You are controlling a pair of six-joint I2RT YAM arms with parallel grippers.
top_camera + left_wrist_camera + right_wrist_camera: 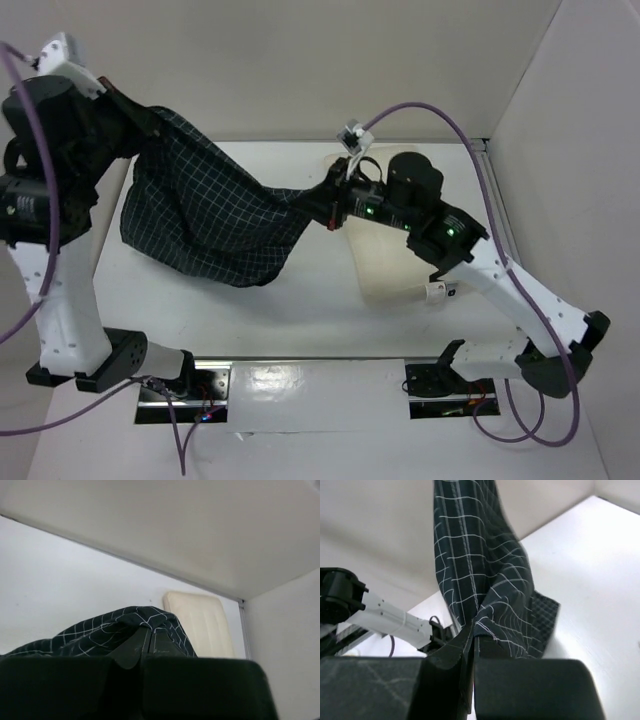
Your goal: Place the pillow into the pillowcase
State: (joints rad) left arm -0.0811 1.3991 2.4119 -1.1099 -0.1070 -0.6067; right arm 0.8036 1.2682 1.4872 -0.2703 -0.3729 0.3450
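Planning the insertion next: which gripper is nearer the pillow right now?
Right. The right gripper, shut on the pillowcase, hangs by the pillow's left edge. The left gripper holds the cloth's other end, far off to the left.

A white worktop (300,320) fills most of the top view, matte and evenly lit, with only soft shadows on it. Behind it stands a plain off-white back wall (300,60). A side wall (570,120) of the same colour closes the right edge, and the two meet in a corner (487,140) at the far right. A shiny metal strip (320,385) runs along the near edge and reflects pale light. In the left wrist view a thin dark seam (125,559) marks where the back wall meets the worktop.
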